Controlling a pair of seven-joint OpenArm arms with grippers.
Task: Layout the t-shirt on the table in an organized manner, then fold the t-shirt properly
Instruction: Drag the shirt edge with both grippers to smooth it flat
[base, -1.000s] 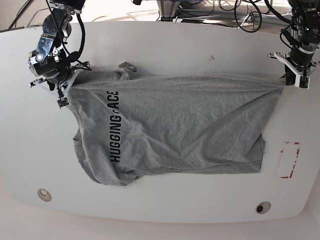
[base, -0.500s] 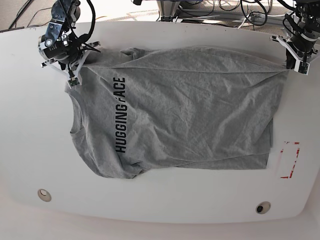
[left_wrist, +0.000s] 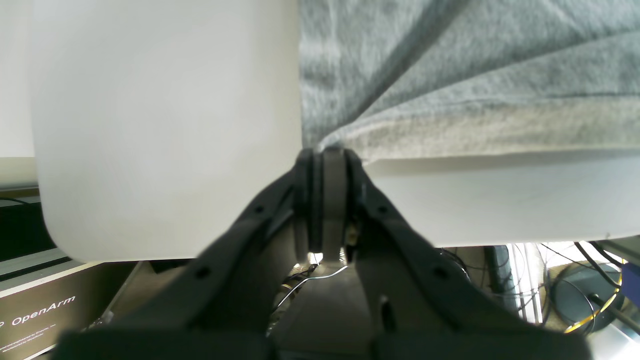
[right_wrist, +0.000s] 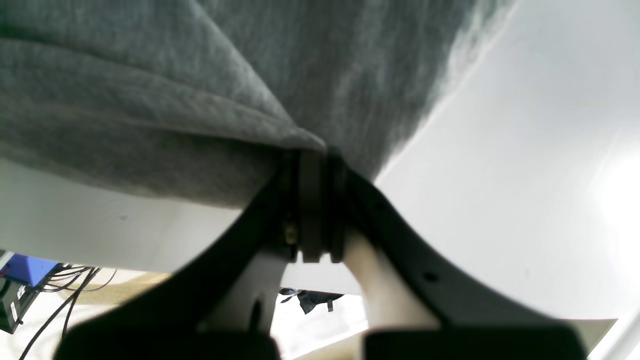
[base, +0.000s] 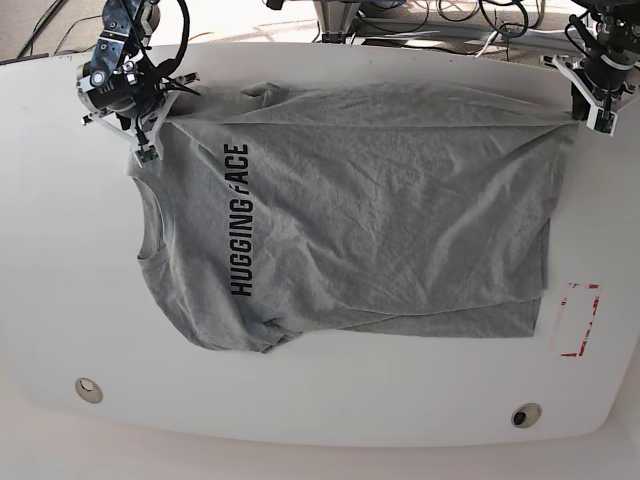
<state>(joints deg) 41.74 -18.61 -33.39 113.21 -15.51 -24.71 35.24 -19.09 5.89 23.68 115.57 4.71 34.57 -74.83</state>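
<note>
T-shirt (base: 350, 215) lies stretched on table (base: 320, 400), far corners pinched between both jaws.

**Hidden / cut off / unclear**

Base view: top frame edge crops both arms; table (base: 330, 410) is cropped at left and right. T-shirt (base: 350, 220) lower-left sleeve is tucked under itself, and the letter after "HUGGING" is lost in a crease. Left wrist view: left gripper (left_wrist: 324, 155) body is a dark blur, and the pinched cloth corner is hidden between the fingers. Right wrist view: right gripper (right_wrist: 312, 152) is the same, with the cloth near the lens out of focus.
</note>
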